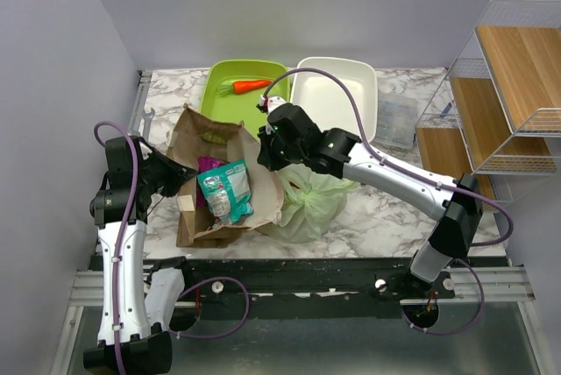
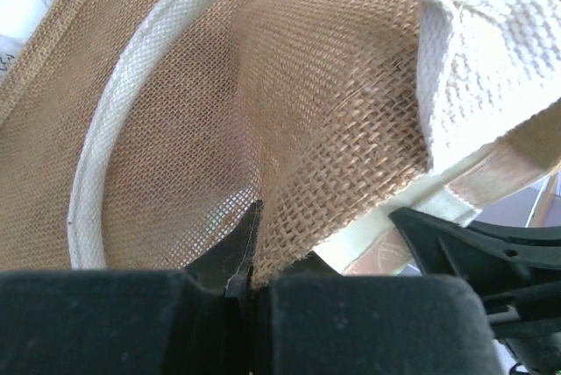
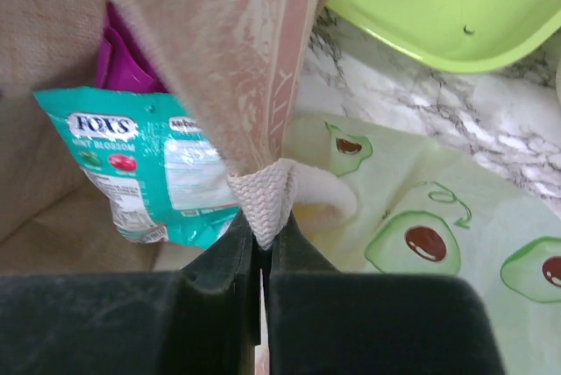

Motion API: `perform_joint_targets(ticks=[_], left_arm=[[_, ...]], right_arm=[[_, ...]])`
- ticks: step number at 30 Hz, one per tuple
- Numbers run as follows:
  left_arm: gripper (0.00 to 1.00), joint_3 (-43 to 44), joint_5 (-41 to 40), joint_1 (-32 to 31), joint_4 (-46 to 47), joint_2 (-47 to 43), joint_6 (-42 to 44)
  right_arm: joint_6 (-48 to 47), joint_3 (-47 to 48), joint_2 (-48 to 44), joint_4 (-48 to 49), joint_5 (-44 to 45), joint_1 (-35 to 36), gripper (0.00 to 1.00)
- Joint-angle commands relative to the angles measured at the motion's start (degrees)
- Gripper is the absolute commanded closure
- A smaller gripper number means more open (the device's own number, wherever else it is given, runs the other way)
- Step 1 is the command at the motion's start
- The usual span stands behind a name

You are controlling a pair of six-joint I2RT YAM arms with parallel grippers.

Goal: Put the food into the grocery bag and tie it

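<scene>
The grocery bag (image 1: 311, 204), pale green with avocado prints, lies bunched and bulging on the marble table; it also shows in the right wrist view (image 3: 412, 217). The tomatoes, pepper and cabbage are out of view. My right gripper (image 1: 267, 152) is shut on the white webbing handle (image 3: 263, 195) of a brown burlap bag (image 1: 219, 143), not on the grocery bag. My left gripper (image 1: 180, 184) is shut on that burlap bag's woven edge (image 2: 307, 130), with its white handle loop (image 2: 473, 51) above my left gripper (image 2: 250, 261).
A teal candy packet (image 1: 226, 191) and a magenta packet (image 1: 209, 165) lie in the burlap bag's mouth. A green tray (image 1: 219, 86) holding a carrot (image 1: 252, 85) and a white tray (image 1: 333, 86) stand behind. A clear box (image 1: 396, 121) and wire shelf (image 1: 500, 86) are at the right.
</scene>
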Motion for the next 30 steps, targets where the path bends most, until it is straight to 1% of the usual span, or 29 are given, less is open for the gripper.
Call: perform_joint_targets(ticks=[1, 4, 8, 10, 11, 13, 19, 20, 21, 25, 26, 27, 28, 29, 30], left_arm=[[1.00, 1.7, 2.8, -0.4, -2.2, -0.7, -0.7], [1.00, 4.0, 2.0, -0.3, -4.2, -0.2, 0.9], [1.00, 7.1, -1.9, -0.3, -9.1, 1.4, 4.0], [1.00, 6.8, -2.3, -0.2, -10.1, 2.2, 5.2], [1.00, 6.3, -2.4, -0.1, -10.4, 2.4, 5.4], [1.00, 5.1, -2.7, 0.0, -10.3, 2.8, 6.1], [1.00, 5.4, -5.4, 0.8, -12.0, 4.4, 8.2], [1.00, 5.6, -5.1, 1.0, -12.2, 4.7, 8.2], [0.98, 5.8, -4.5, 1.2, -12.0, 4.8, 8.1], [0.78, 6.3, -3.4, 1.5, -11.8, 5.0, 8.2], [0.70, 6.3, -3.1, 1.5, -11.6, 4.9, 8.2], [0.59, 6.3, -2.9, 1.5, -11.5, 4.9, 8.1], [0.52, 6.5, -3.0, 1.5, -11.7, 4.8, 7.9], [0.40, 7.0, -3.7, 1.6, -12.5, 4.8, 7.4], [0.21, 7.7, -4.2, 1.6, -13.1, 4.8, 6.9]], right_arm=[[-2.8, 7.9, 0.8, -0.7, 3.0, -0.1, 0.99], [-3.1, 14.6, 1.7, -5.4, 6.2, -0.1, 0.99], [-1.7, 30.4, 5.9, -19.4, 11.6, -0.1, 0.99], [-1.3, 36.7, 8.2, -25.0, 12.7, -0.2, 0.99], [-1.0, 38.4, 9.1, -26.7, 12.8, -0.1, 0.99], [-0.5, 38.4, 9.7, -27.5, 12.6, -0.2, 0.99], [0.2, 28.9, 9.6, -20.4, 10.8, -0.2, 0.99], [0.2, 28.8, 10.2, -20.1, 10.4, -0.1, 0.99], [-0.1, 29.2, 10.8, -20.5, 10.3, -0.1, 0.99], [-1.4, 33.4, 13.2, -23.2, 10.9, -0.1, 0.99], [-1.9, 34.4, 13.4, -23.7, 10.9, -0.1, 0.92], [-2.4, 35.1, 13.5, -23.9, 10.8, -0.2, 0.80], [-3.0, 35.7, 13.3, -24.0, 10.4, -0.1, 0.62], [-3.4, 36.1, 13.0, -24.1, 10.3, -0.2, 0.48], [-3.7, 36.4, 12.6, -24.2, 10.2, -0.2, 0.38]])
